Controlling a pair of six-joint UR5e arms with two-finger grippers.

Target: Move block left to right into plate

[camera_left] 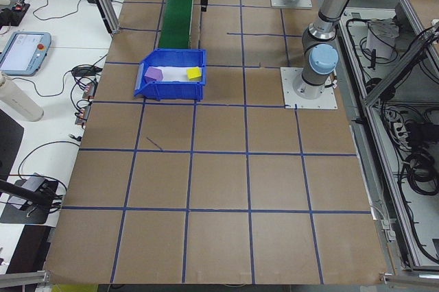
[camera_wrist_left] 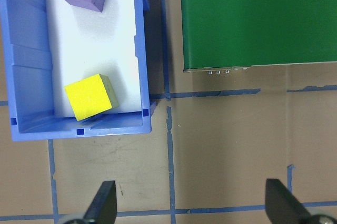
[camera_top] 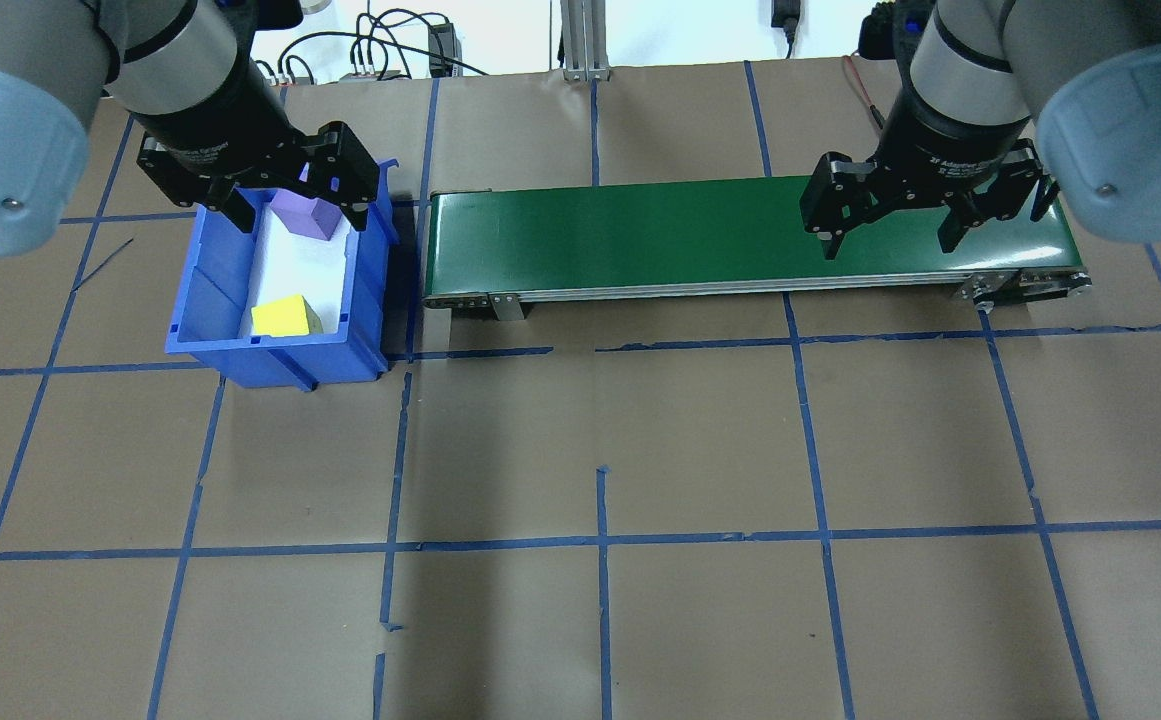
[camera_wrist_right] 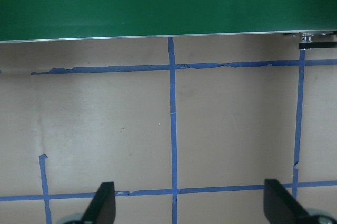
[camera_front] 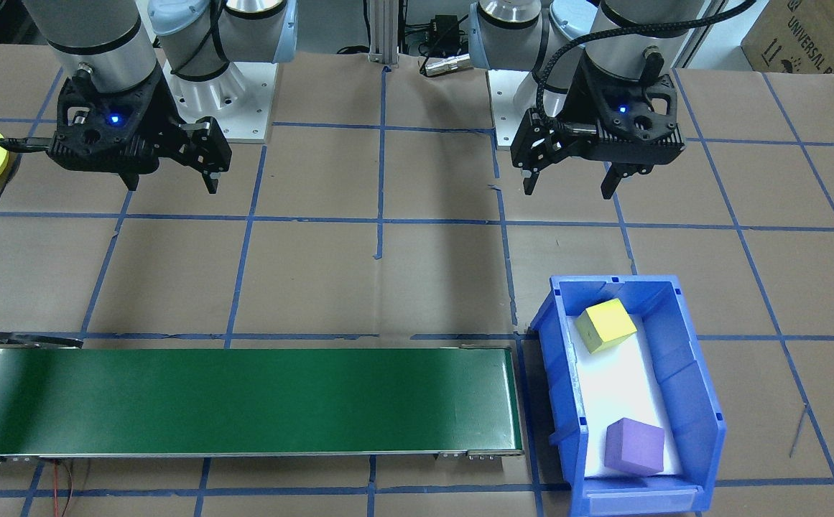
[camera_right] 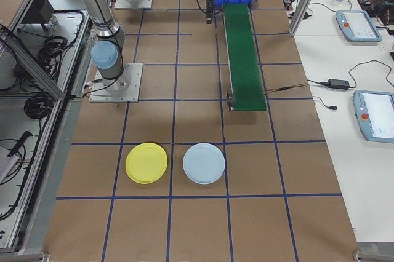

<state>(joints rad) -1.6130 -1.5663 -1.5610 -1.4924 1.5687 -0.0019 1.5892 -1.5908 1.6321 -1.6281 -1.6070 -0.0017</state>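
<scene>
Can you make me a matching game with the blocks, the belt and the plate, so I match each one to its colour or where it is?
Things:
1. yellow block
2. purple block
3. conveyor belt
4. yellow plate

Places:
A. beside a light blue plate
B. in the blue bin, at the end nearer the robot
C. long and green, lying next to the bin
D. in the blue bin, at the end farther from the robot

Pairs: 1-B, 2-D, 3-C, 4-A

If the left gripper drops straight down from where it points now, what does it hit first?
Most likely bare brown table paper: the left gripper, open and empty, points at the table beside the blue bin, short of the yellow block inside. Depth is uncertain.
</scene>
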